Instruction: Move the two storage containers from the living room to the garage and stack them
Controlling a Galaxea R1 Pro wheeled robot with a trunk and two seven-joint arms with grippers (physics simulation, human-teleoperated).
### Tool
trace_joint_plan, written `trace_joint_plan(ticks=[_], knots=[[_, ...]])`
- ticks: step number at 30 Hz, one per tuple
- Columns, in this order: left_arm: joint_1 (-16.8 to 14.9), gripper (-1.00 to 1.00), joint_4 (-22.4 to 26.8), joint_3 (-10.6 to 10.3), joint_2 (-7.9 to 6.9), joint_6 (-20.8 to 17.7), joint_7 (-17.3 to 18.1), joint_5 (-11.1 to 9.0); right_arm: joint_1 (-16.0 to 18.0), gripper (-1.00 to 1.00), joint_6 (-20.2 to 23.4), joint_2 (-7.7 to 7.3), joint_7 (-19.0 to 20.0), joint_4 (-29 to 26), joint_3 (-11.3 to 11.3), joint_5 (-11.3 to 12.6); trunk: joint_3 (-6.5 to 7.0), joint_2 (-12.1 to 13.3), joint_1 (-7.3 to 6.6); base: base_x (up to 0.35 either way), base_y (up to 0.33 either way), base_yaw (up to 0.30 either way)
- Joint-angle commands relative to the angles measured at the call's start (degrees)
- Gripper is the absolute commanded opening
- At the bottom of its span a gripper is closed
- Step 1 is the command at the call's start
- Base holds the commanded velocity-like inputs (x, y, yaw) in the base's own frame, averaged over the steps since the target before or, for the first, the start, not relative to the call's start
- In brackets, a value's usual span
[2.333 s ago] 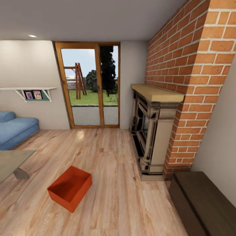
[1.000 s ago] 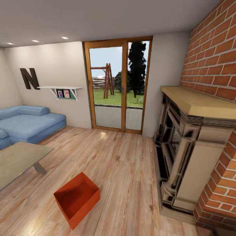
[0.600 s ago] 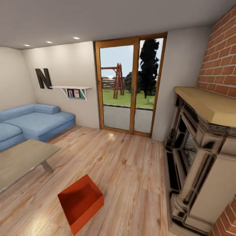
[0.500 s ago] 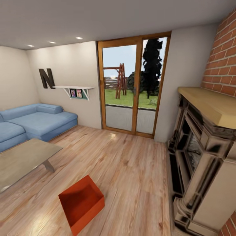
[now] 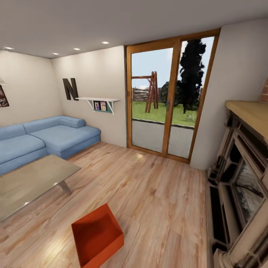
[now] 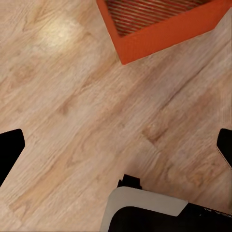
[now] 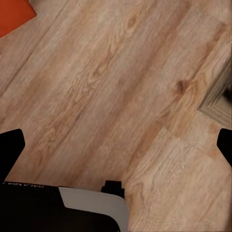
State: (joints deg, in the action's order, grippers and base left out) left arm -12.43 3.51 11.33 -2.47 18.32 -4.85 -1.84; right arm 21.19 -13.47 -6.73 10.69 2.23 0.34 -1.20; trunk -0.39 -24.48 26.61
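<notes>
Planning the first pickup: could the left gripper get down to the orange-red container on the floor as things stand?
Probably yes. In the left wrist view the storage container sits on bare wood-plank floor just ahead of the open left gripper, with nothing between them; it would need to move forward.

Storage container [image 5: 97,238] was plain orange-red, no pattern; its inside showed thin dark stripes in the left wrist view. Floor [image 5: 156,201] was light wood plank with brown grain. Sofa [image 5: 44,139] was blue, walls [image 5: 33,89] off-white, door frame [image 5: 169,96] orange-brown wood, wall letter N [image 5: 70,88] dark brown, coffee table [image 5: 31,180] grey-beige, fireplace surround [image 5: 242,186] cream with black.
</notes>
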Motion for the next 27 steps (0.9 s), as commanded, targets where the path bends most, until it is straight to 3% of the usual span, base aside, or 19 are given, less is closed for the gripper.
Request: trace_joint_plan(ticks=[1,27], knots=[[0.0,1.00,-0.1,0.0,0.00,0.2,-0.1,-0.2,0.1,1.00,-0.4,-0.03,0.1,0.2,0.0,-0.1,-0.04,-0.1,0.05,0.311,-0.140,0.252],[0.0,1.00,-0.1,-0.1,0.14,0.2,-0.1,-0.2,0.1,1.00,-0.4,-0.04,0.0,0.2,0.1,-0.1,-0.04,-0.1,0.05,0.309,-0.154,0.270]])
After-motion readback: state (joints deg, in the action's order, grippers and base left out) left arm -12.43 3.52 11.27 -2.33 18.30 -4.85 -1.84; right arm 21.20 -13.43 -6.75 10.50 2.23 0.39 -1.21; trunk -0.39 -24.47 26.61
